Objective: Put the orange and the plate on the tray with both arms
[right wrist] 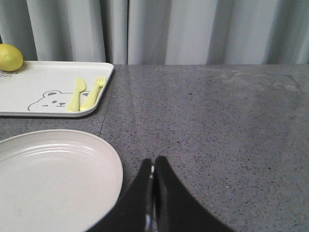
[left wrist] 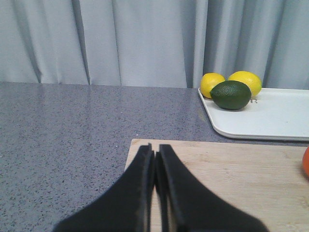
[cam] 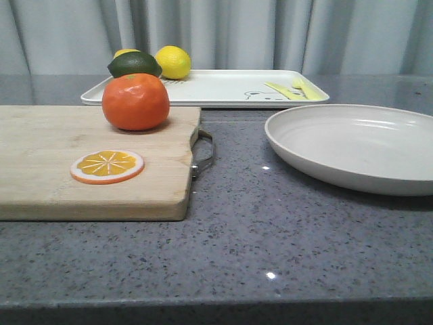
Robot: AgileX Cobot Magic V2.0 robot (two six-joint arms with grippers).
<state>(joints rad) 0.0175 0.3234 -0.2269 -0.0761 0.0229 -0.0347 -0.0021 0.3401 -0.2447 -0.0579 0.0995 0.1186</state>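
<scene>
- Left gripper [left wrist: 155, 153]: black fingers pressed together, only a thin slit between them, nothing pinched; poised over the near edge of the wooden cutting board [left wrist: 231, 179].
- Right gripper [right wrist: 153, 166]: fingers likewise closed tip to tip, holding nothing; well above bare grey countertop [right wrist: 217, 125], just beside the rim of the plate [right wrist: 53, 179].
- Orange [cam: 135, 101]: resting on the far right part of the cutting board [cam: 88, 162], upright, glossy; only a sliver visible at the edge of the left wrist view [left wrist: 306, 162].
- Orange slice [cam: 107, 166]: flat on the board, nearer the camera than the orange, apart from it.
- Plate [cam: 352, 145]: off-white, empty, sitting on the countertop [cam: 237, 230] to the right of the board, well apart from the orange, near the tray but not on it.
- Tray [cam: 216, 88]: white, at the back of the table behind board and plate, bear drawing [right wrist: 55, 100] on its surface.
- On the tray: dark green lime [cam: 134, 65] and two lemons [left wrist: 245, 80] at its left end, pale yellow knife [right wrist: 75, 93] and fork [right wrist: 94, 92] at its right end.
- Grey curtain [cam: 270, 34] across the background.
</scene>
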